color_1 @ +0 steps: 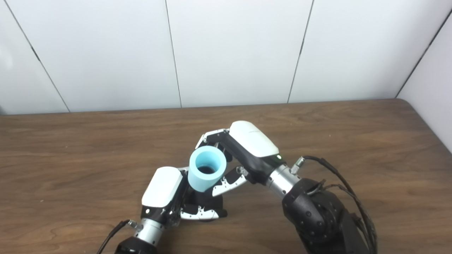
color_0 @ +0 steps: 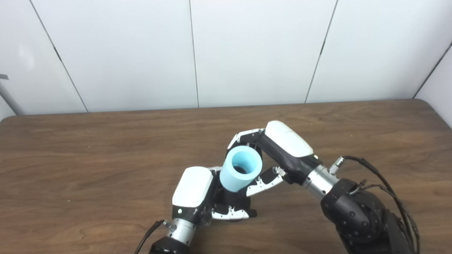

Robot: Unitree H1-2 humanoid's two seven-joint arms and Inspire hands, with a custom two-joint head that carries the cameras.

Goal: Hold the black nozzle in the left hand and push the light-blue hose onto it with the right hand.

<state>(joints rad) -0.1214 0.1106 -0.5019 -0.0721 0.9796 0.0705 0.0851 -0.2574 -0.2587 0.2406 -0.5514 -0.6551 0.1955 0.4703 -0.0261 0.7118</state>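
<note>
Across the lower two thirds of the frame runs the counter [color_0: 88,148], dark wood-grain and bare apart from the two arms, and behind it in the upper third stands a wall of pale panels [color_0: 247,53] with thin dark seams. Right of centre the right hand [color_0: 272,155] reaches in toward the middle, its fingers wrapped round the far side of the light-blue hose [color_0: 241,173] and its thumb against the near side, so it is closed on the hose. Just below and left, the left hand [color_0: 201,194] sits low at the counter with its fingers curled round the black nozzle [color_0: 235,199], which shows only as a dark base under the hose's lower end. That hose stands tilted, open mouth up toward the camera, its bottom meeting the nozzle; how far it is seated is hidden. The likely trouble is the tilt: pushed at an angle, the hose could bind on one edge or slide off the nozzle. A hard push could also twist the nozzle out of the left hand's grip, or crush the soft-looking hose wall.
</note>
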